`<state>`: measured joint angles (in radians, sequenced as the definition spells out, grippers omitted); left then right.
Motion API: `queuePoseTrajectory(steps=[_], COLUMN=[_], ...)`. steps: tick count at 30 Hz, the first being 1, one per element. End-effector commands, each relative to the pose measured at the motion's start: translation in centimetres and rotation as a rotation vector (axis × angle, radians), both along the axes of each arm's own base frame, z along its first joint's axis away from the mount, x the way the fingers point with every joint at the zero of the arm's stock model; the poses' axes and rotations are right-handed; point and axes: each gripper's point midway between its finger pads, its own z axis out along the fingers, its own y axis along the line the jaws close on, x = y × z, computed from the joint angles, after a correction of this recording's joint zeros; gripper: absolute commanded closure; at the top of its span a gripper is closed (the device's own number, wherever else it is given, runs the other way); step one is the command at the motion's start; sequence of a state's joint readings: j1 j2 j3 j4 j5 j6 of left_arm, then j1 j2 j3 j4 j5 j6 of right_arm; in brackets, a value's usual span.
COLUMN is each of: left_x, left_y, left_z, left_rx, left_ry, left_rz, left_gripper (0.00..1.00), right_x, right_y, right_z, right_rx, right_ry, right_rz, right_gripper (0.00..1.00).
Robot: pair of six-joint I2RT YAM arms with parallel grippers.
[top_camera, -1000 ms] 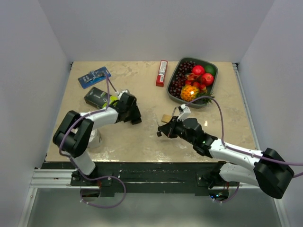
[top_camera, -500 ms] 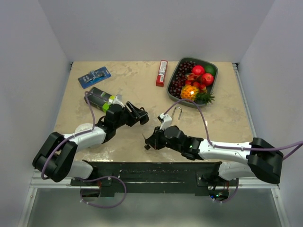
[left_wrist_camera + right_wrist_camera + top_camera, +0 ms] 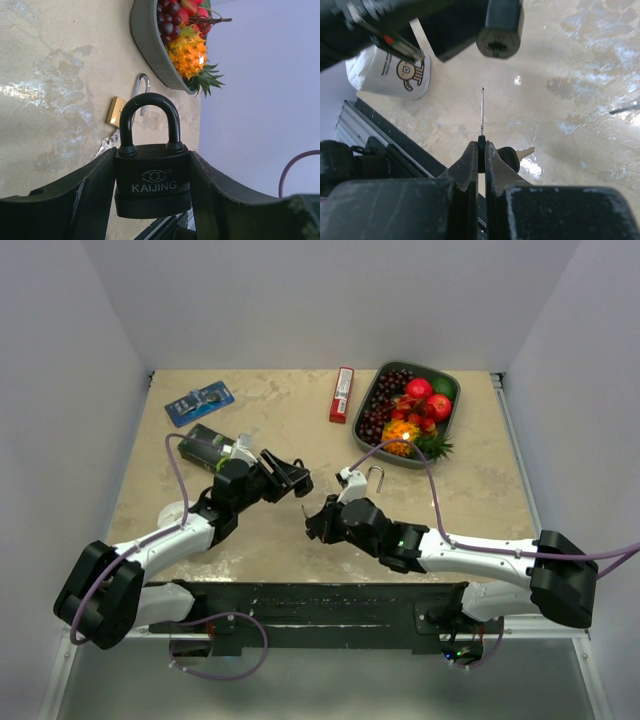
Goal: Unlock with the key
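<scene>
My left gripper [image 3: 287,477] is shut on a black KAIJING padlock [image 3: 152,182] and holds it by the body above the table, shackle closed. In the left wrist view the gripper [image 3: 152,162] clamps both sides of the lock. My right gripper [image 3: 318,523] is shut on the black head of a key [image 3: 481,142]. The thin blade [image 3: 481,112] points up toward the padlock's bottom face with its keyhole [image 3: 499,31], a short gap below and slightly left of it. A second key [image 3: 516,154] hangs beside the fingers.
A brass padlock [image 3: 114,111] with an open shackle lies on the table beyond the black one. A grey fruit bowl [image 3: 450,418] sits at the back right, with a red bar [image 3: 342,394], a blue packet [image 3: 200,400] and a dark box [image 3: 205,445]. A white cup [image 3: 395,72] stands near the front edge.
The left gripper has carried the padlock right and up off the table. The right gripper with the key has moved left toward it, closing the gap between key and lock.
</scene>
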<state>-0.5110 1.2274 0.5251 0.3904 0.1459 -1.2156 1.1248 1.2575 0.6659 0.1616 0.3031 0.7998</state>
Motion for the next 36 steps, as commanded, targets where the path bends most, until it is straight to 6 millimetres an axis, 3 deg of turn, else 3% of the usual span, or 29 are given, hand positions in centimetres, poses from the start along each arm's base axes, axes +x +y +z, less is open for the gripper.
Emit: queuePoseTrajectory(steps=[1, 36], left_x=[0.6, 0.4], left_y=[-0.1, 0.3], left_z=[3.8, 5.0], left_rx=[-0.061, -0.054], left_ry=[-0.087, -0.110], left_rz=[0.013, 0.021], left_gripper=[1.00, 1.00], right_x=[2.1, 3.7], right_y=[-0.1, 1.0], right_z=[3.5, 4.8], right_rx=[0.024, 0.050], right_ry=[-0.078, -0.118], right_rz=[-0.090, -0.080], right_gripper=[1.00, 1.00])
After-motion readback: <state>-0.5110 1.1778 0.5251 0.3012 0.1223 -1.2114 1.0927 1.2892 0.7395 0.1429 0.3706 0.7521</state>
